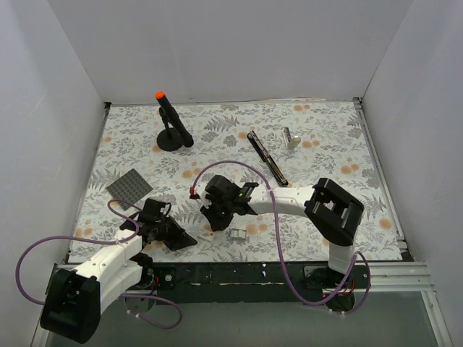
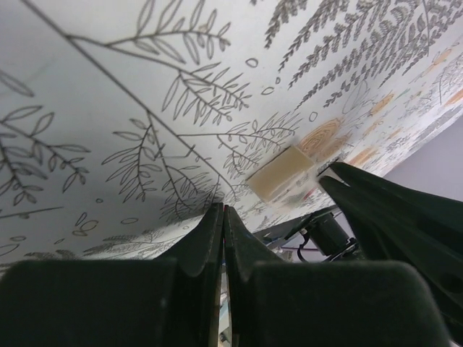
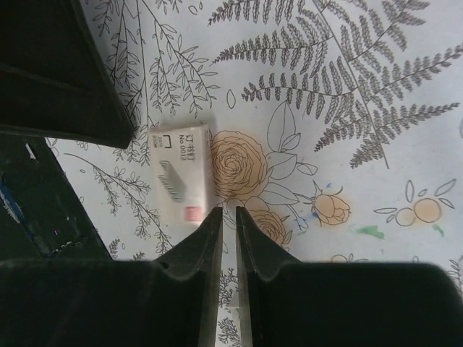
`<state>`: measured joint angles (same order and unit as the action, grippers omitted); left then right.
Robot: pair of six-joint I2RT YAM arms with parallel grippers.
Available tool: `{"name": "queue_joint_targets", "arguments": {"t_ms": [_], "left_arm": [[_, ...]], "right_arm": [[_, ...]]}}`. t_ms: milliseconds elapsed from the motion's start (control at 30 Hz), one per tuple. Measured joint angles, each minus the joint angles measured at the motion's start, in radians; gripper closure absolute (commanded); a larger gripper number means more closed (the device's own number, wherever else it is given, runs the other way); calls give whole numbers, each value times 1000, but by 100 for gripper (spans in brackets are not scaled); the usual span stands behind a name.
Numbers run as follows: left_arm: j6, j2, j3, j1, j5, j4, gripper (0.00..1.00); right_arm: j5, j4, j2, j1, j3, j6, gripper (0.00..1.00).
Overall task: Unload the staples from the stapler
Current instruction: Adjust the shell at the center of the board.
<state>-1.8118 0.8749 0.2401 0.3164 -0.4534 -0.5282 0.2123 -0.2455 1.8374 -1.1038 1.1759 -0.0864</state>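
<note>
Both claws clenched, empty: left claw (image 2: 223, 212) low over the table (image 1: 347, 144), right claw (image 3: 228, 215) just beside a small white box (image 3: 184, 173), contents unseen. Stapler (image 1: 266, 157) lies well apart, farther back.

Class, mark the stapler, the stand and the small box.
stapler (image 1: 267, 157): top view, middle of the bar.
stand (image 1: 172, 121): top view, on its rod.
box (image 3: 184, 174): right wrist view, printed top face.

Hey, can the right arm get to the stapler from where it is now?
Probably yes. The stapler lies in the open on the mat, beyond the right gripper, with nothing between them. The gripper is shut and empty, so it would have to open first.
</note>
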Motion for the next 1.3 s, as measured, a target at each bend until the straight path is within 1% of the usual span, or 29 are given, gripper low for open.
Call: {"name": "queue_joint_targets", "arguments": {"t_ms": [100,333,933,1300], "left_arm": [[-11,25,0,8,-1,38,100],[-29,43,-4,30,2,87,100],[-53,61,-6,69,15,117,100],[-55,66,-6,73,17,121,100]], "right_arm": [[18,2,26,-1,0,-10,80],[45,13,28,-3,0,-19,81],[64,40,28,-18,0,-65,81],[63,43,39,-37,15,-76,83]]}}
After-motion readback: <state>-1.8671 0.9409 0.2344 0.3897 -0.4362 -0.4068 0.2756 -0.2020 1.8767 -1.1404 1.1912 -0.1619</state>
